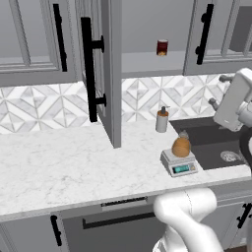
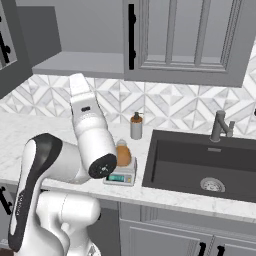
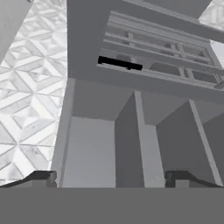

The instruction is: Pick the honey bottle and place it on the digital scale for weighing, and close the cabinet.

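Observation:
The amber honey bottle (image 1: 180, 146) (image 2: 123, 155) stands on the plate of the digital scale (image 1: 180, 166) (image 2: 121, 176), whose teal display faces the counter's front edge. The upper cabinet's door (image 1: 111, 74) stands swung out over the counter, its long black handle (image 1: 88, 69) facing left, and the shelf inside (image 1: 147, 61) (image 2: 75, 62) is exposed. My gripper (image 3: 111, 178) is open, its two fingertips (image 3: 43, 176) far apart with nothing between them. It points left at the cabinet's open door and interior. The arm rises in front of the scale in the right base view.
A small dark-red jar (image 1: 162, 47) sits on the open cabinet shelf. A pale soap pump (image 1: 162, 119) (image 2: 136, 126) stands against the tiled wall behind the scale. A dark sink (image 2: 200, 165) with a faucet (image 2: 220, 125) lies right of the scale. Closed cabinets (image 1: 34, 39) (image 2: 190, 40) flank the open one.

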